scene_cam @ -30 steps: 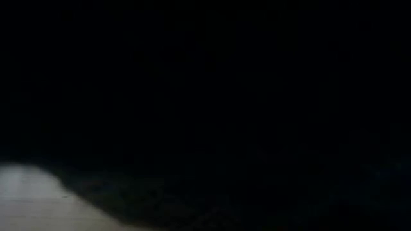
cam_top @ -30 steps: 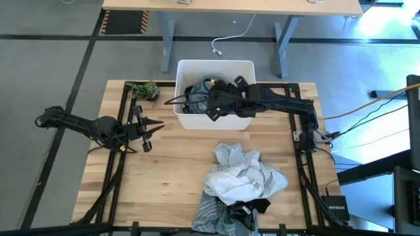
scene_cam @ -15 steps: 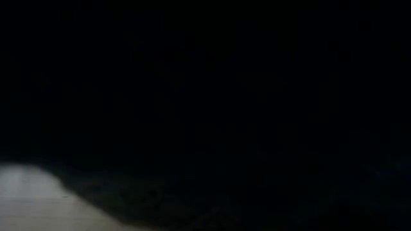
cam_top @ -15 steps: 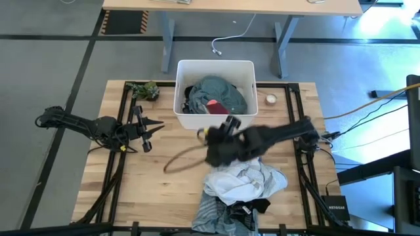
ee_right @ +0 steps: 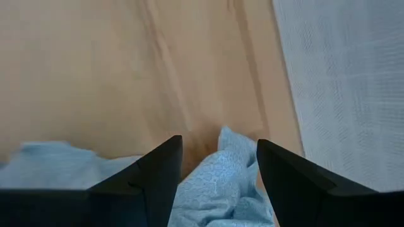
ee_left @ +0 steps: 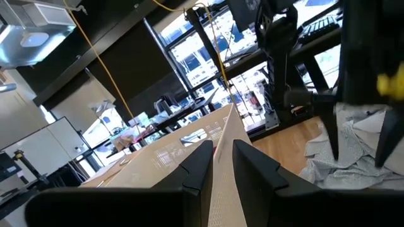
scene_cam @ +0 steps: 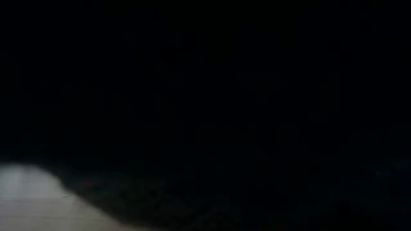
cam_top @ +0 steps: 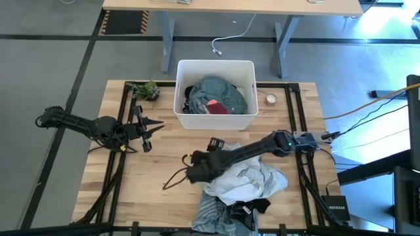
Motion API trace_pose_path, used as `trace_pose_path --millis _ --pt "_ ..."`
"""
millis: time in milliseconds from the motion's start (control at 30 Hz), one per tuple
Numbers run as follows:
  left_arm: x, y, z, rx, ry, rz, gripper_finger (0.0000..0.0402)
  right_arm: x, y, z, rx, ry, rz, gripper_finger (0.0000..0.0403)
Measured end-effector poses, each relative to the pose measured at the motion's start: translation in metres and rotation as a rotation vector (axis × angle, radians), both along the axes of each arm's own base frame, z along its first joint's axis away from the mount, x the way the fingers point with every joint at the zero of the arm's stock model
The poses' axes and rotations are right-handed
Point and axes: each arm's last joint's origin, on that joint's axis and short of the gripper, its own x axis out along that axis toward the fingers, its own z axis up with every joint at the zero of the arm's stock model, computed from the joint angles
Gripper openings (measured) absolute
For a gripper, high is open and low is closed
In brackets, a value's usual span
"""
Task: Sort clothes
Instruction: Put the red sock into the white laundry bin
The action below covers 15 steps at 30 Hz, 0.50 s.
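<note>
The sorting is judged partly done. A teal garment, something red and dark pieces are already lying in the white bin at the far side of the worktop. A pile of clothes, white, pale blue, striped and black, is left at the near edge and makes up the remaining work. The right tool is placed low at the pile's left edge; its fingers are spread apart over a pale blue fold, with nothing clamped. The left tool is parked over the worktop's left side, fingers slightly apart and empty. The low view is nearly black, so the pile's depth is perhaps underestimated.
</note>
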Motion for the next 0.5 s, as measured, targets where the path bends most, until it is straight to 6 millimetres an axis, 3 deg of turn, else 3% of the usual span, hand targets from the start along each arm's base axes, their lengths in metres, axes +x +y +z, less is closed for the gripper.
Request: trace_pose_path --millis 233,500 --pt "0.0 0.0 0.0 0.021 0.004 0.003 0.0056 0.01 -0.02 -0.042 -0.011 0.16 -0.065 0.022" --pt "0.0 0.0 0.001 0.047 0.005 0.006 0.0056 0.003 -0.022 -0.069 0.007 0.262 -0.129 0.022"
